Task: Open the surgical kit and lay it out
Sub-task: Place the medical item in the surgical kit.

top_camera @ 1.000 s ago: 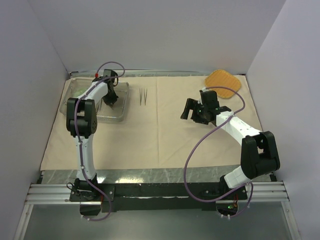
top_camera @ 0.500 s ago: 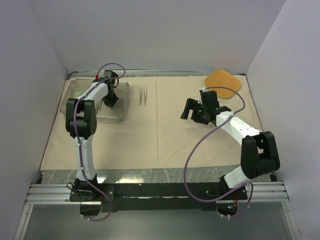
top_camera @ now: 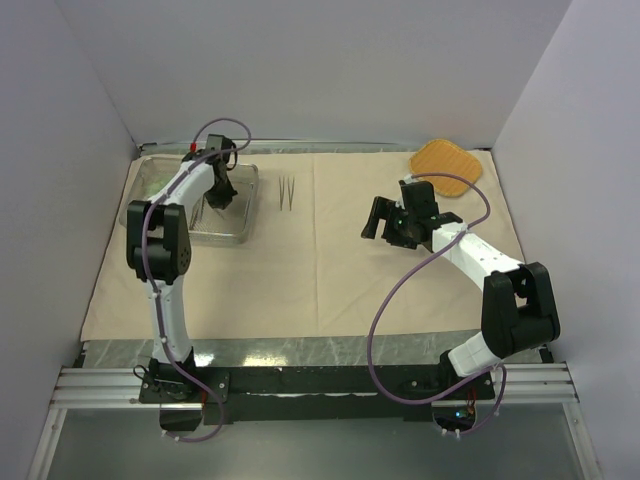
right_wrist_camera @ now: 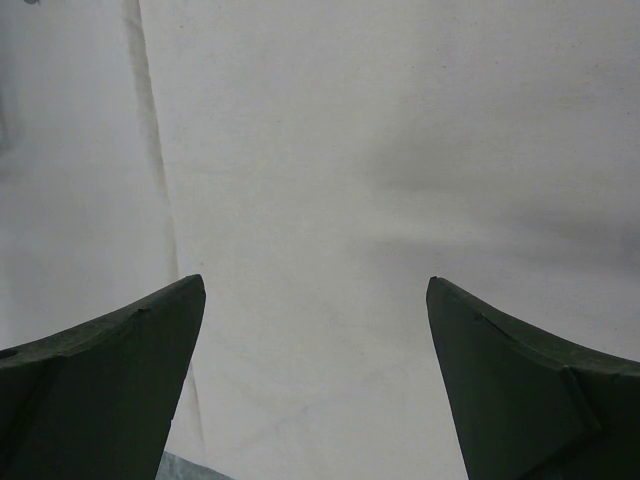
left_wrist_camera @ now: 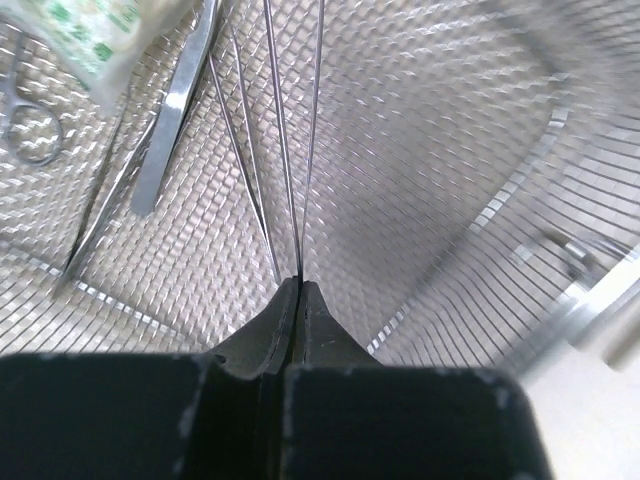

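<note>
The thin steel tweezers [left_wrist_camera: 285, 160] are inside the rectangular steel wire-mesh tray [left_wrist_camera: 480, 200], pinched at their joined end by the left claw [left_wrist_camera: 298, 290]. Its two dark fingers are pressed fully together around that end, so the two fine prongs fan away from the fingertips over the mesh floor. A fainter pair of thin lines runs just beside the prongs, and I cannot tell whether it is another tool or a reflection. Further to the left in the left wrist view, a flat steel tool [left_wrist_camera: 175, 120] lies on the mesh. Beyond it is the ring handle of the ring-handled forceps [left_wrist_camera: 30, 125], and a green-white packet [left_wrist_camera: 85, 30] lies at the far corner. From above, the tray sits at the far left of the large beige wrapping cloth [top_camera: 330, 270], which lies opened out flat over most of the table [top_camera: 300, 352]. The left arm reaches forward and bends down into the tray. Two more pairs of tweezers [top_camera: 287, 192] lie on the bare cloth just to the right of the tray, apart from it. The right claw [top_camera: 380, 218] hovers over the middle of the cloth, well apart from the tray. Its jaws are spread wide with nothing between them, and only plain cloth shows in the gap in the right wrist view. An orange woven pad [top_camera: 447, 160] rests at the far right corner of the cloth, behind the right arm.
</note>
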Robot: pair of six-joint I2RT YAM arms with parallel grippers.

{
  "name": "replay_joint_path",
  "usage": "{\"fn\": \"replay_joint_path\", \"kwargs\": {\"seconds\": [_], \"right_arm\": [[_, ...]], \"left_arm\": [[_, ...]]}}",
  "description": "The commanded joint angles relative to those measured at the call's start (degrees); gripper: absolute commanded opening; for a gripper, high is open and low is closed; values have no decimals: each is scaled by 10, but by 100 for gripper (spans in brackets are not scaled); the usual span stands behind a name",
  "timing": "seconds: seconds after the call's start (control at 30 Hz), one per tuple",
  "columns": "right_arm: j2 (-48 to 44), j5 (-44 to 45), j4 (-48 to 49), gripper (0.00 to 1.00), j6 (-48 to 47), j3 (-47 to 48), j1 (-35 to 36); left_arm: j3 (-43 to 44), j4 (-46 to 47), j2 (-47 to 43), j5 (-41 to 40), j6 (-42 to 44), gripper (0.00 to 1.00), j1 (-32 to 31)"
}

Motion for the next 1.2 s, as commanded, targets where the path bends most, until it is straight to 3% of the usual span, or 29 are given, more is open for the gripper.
{"fn": "replay_joint_path", "kwargs": {"seconds": [0.0, 0.27, 0.63, 1.17], "right_arm": [[-9, 4, 20, 100, -1, 6, 0], [-21, 13, 17, 100, 0, 3, 0], [-41, 26, 7, 100, 0, -5, -1], [-56, 40, -42, 100, -24, 11, 0]], "left_arm": [[-2, -11, -79, -13, 10, 1, -14], [21, 17, -108, -5, 74, 1, -85], [132, 50, 5, 30, 119, 2, -201], [220, 68, 148, -9, 144, 2, -224]]}}
